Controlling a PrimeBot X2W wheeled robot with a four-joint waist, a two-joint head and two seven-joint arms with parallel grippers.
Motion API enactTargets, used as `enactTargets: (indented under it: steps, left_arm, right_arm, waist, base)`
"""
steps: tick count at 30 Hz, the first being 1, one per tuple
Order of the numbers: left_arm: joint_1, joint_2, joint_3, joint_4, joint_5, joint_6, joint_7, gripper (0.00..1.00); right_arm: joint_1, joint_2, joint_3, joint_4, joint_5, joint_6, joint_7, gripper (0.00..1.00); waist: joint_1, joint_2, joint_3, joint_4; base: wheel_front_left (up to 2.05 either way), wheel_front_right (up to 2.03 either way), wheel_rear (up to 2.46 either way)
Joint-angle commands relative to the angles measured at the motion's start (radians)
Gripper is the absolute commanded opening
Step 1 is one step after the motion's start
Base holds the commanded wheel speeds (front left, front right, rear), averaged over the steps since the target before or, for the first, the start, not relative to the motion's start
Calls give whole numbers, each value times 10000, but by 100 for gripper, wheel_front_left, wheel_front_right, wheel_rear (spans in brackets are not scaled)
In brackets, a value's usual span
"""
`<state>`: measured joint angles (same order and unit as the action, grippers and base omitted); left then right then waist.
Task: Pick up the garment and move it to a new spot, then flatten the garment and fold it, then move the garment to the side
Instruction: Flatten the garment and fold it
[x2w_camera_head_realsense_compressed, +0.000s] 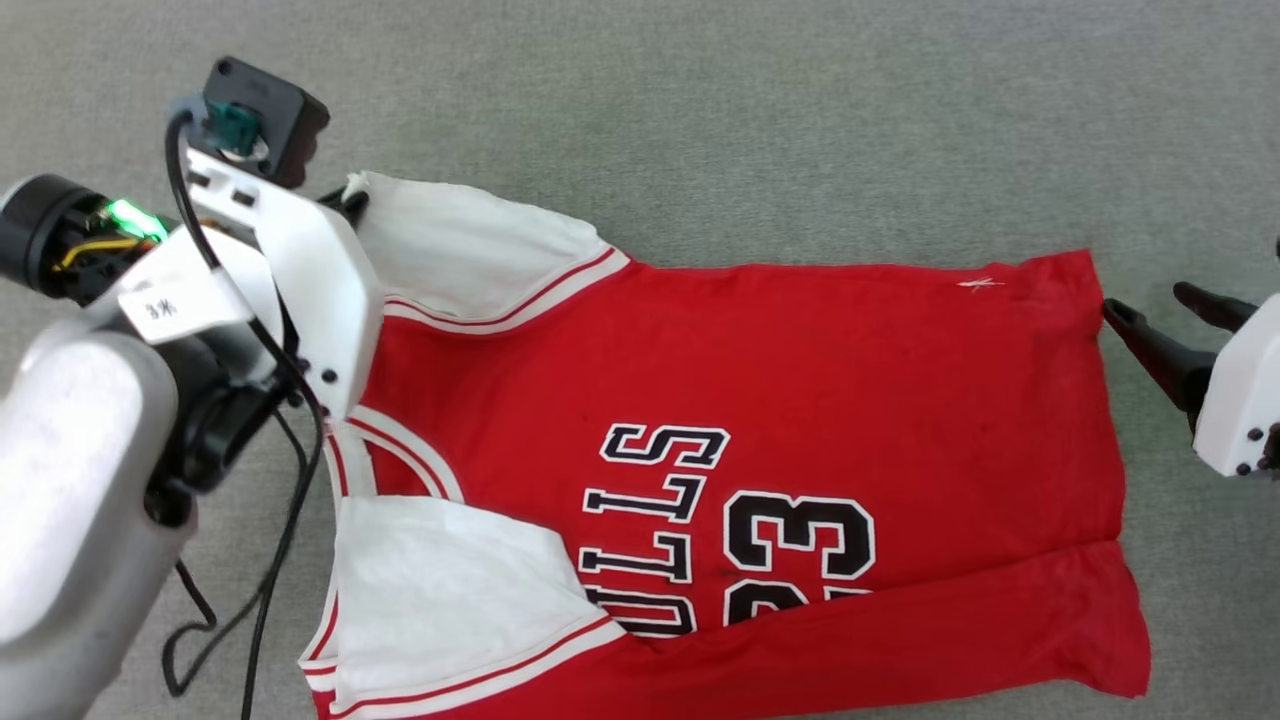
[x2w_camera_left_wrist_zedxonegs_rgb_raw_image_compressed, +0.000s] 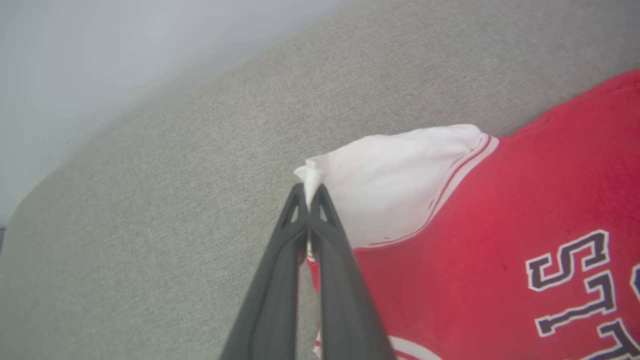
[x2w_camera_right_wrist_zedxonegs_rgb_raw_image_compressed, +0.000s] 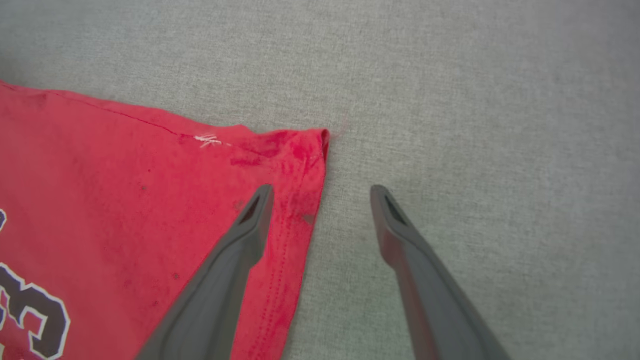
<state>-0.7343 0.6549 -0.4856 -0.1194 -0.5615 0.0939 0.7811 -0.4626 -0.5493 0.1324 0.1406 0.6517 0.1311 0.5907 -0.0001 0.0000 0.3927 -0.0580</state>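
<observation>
Left hand (x2w_camera_left_wrist_zedxonegs_rgb_raw_image_compressed: 310, 191) clenched on Bulls T-shirt (x2w_camera_head_realsense_compressed: 800, 380) sleeve tip; right hand (x2w_camera_right_wrist_zedxonegs_rgb_raw_image_compressed: 322, 190) spread at hem corner; thin pinch could slip

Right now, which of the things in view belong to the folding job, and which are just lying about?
Belong to the job:
- garment, spread front up
- left gripper, shut on the tip of the white sleeve
- right gripper, open at the hem corner

Just there:
- grey fabric surface under it all
- black cable hanging from the left arm
- pale wall behind
</observation>
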Motion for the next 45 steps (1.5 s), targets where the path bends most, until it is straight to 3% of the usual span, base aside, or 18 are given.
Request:
enactTargets:
  steps: [1, 4, 12, 17, 18, 19, 20, 24, 32, 45]
  left_arm:
    - [251, 48, -47, -375, 47, 161, 64, 0]
    - [574, 189, -93, -1272, 164, 371, 174, 0]
    - [578, 197, -210, -1746, 300, 446, 198, 0]
    - [565, 167, -273, -1789, 361, 481, 169, 0]
    - [575, 155, -286, -1763, 372, 498, 157, 0]
    - [587, 137, -295, -1729, 378, 515, 129, 0]
    - [600, 129, -295, -1685, 389, 532, 94, 0]
    - [674, 121, -303, -1527, 401, 565, 1, 0]
    - [1135, 149, -168, -1135, 223, 642, -526, 0]
    - [2700, 357, -111, -1114, -128, 930, -1192, 0]
  right_arm:
    - [-293, -89, 135, 143, 164, -8, 221, 100]
    - [-947, -404, 652, 657, 133, -8, 716, 100]
    - [-1589, -844, 1657, 1515, -213, -8, 641, 100]
    - [-1559, -895, 2457, 1903, 164, -5, 829, 100]
    - [-1551, -925, 2582, 2005, 243, -4, 872, 56]
    - [-1540, -933, 2696, 2097, 316, -4, 893, 20]
    - [-1535, -942, 2798, 2177, 406, -4, 882, 0]
    - [-1535, -1010, 2897, 2352, 594, -7, 649, 0]
    - [-1791, -878, 2527, 2564, 1028, -11, -972, 0]
    - [-465, -593, 2252, 2213, 1995, -10, -3294, 0]
  waist:
    - [1, 0, 105, 132]
    - [1, 0, 349, 400]
    - [1, 0, 690, 798]
    - [1, 0, 833, 965]
    - [1, 0, 846, 989]
    - [1, 0, 851, 1009]
    - [1, 0, 845, 1025]
    - [1, 0, 746, 1039]
    - [1, 0, 93, 870]
    - [1, 0, -1377, 648]
  base:
    - [0, 0, 0]
    - [0, 0, 0]
    - [0, 0, 0]
    - [0, 0, 0]
    - [0, 0, 0]
    - [0, 0, 0]
    - [0, 0, 0]
    - [0, 0, 0]
    - [0, 0, 0]
    - [0, 0, 0]
